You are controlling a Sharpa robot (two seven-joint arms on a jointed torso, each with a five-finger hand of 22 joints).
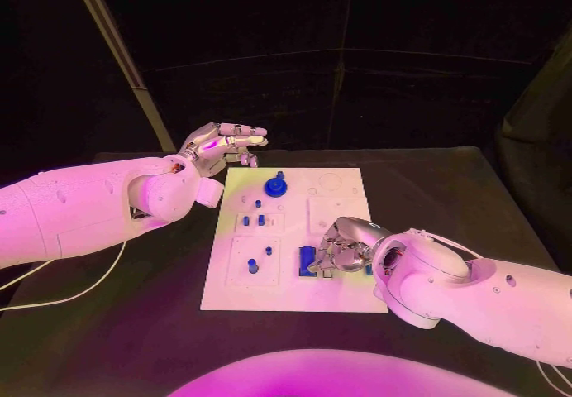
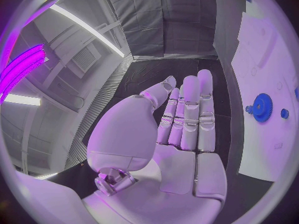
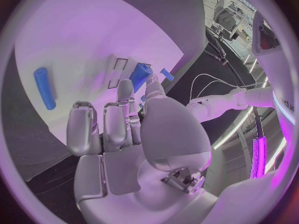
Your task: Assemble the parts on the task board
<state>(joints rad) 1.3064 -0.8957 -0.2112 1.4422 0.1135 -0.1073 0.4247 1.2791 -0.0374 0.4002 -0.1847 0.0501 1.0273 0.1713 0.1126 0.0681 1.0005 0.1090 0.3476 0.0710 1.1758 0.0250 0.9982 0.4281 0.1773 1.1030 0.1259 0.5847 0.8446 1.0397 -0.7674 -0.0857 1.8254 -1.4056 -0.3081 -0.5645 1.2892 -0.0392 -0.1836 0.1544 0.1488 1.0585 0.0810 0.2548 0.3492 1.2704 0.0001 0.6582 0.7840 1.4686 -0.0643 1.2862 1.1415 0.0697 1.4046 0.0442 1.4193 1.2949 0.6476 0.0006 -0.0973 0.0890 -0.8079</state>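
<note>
The white task board point(image 1: 345, 180) lies mid-table. On it a blue gear point(image 1: 275, 186) stands near the far edge, and several small blue pegs point(image 1: 253, 221) sit in its left half. My right hand point(image 1: 340, 251) hovers over the board's near right part. In the right wrist view its thumb and a finger point(image 3: 124, 92) pinch the near end of a blue block point(image 3: 140, 75), the same blue block point(image 1: 307, 260). A blue cylinder point(image 3: 44, 87) lies loose on the board beside that hand. My left hand point(image 1: 226, 145) hovers off the board's far left corner, fingers straight point(image 2: 187, 114), holding nothing.
The black table point(image 1: 143, 331) surrounds the board, with bare room to its left, right and front. A white cable point(image 1: 72, 289) trails under my left arm. The left wrist view shows the gear point(image 2: 262, 107) and the board's far edge point(image 2: 274, 59).
</note>
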